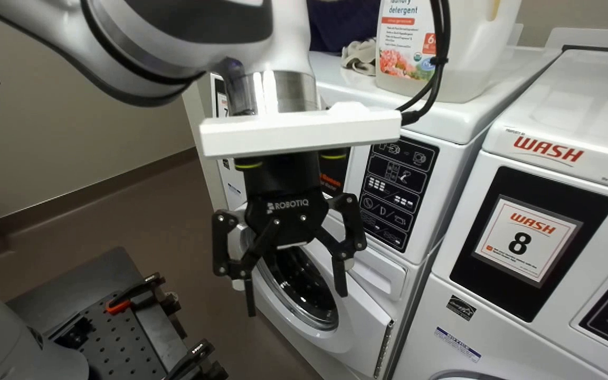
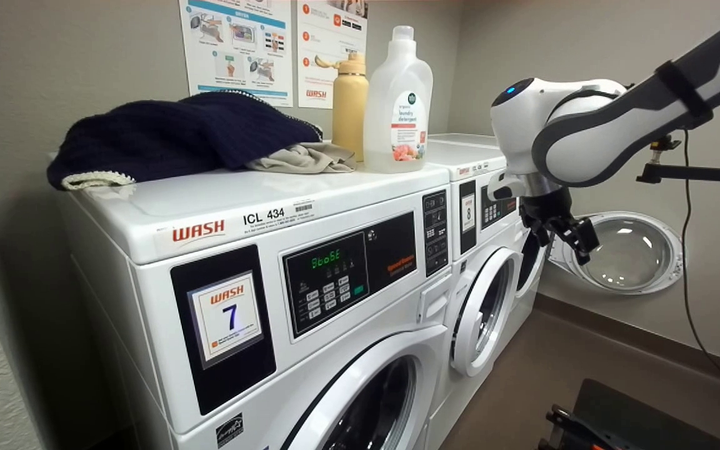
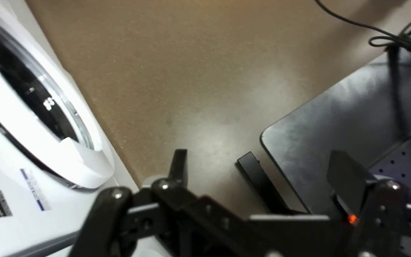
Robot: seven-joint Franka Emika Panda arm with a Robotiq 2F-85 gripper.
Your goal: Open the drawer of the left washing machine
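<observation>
Spread gripper (image 1: 296, 302), closed drawer (image 1: 383, 273), washing machine (image 2: 313, 356)

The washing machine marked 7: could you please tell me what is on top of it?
A navy cloth, beige cloth, yellow bottle and detergent bottle. Anything beneath either cloth is covered, so I cannot tell what lies there.

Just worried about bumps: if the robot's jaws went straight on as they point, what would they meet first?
Probably the brown floor, though the wrist view leaves depth unclear; the black bar near that line could come first.
</observation>
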